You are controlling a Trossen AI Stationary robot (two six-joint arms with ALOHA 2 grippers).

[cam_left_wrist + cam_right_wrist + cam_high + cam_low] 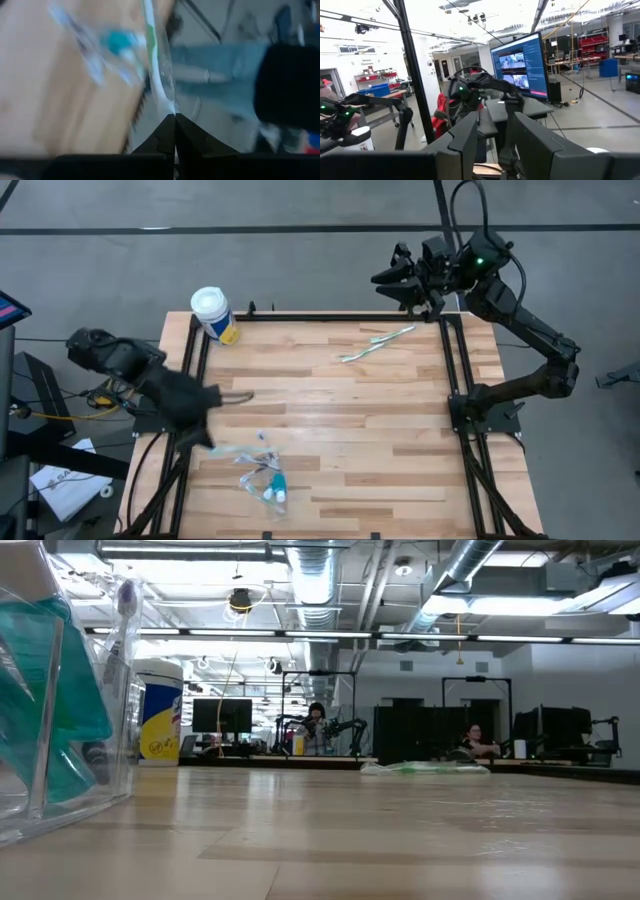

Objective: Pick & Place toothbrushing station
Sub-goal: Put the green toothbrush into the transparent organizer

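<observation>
Toothbrushes (pixel 377 344) are lying far-right on the table (pixel 330 430), long axes slanted, nearest the right end effector (pixel 395 282), half-parted and empty, while the left end effector (pixel 175 117) is pinching a toothbrush.

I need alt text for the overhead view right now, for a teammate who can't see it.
Overhead: the left claw hangs over the wooden table's left edge beside a clear holder with teal tubes; the right claw is raised beyond the far right corner. Two toothbrushes lie near that corner, a white-lidded canister far left.
</observation>
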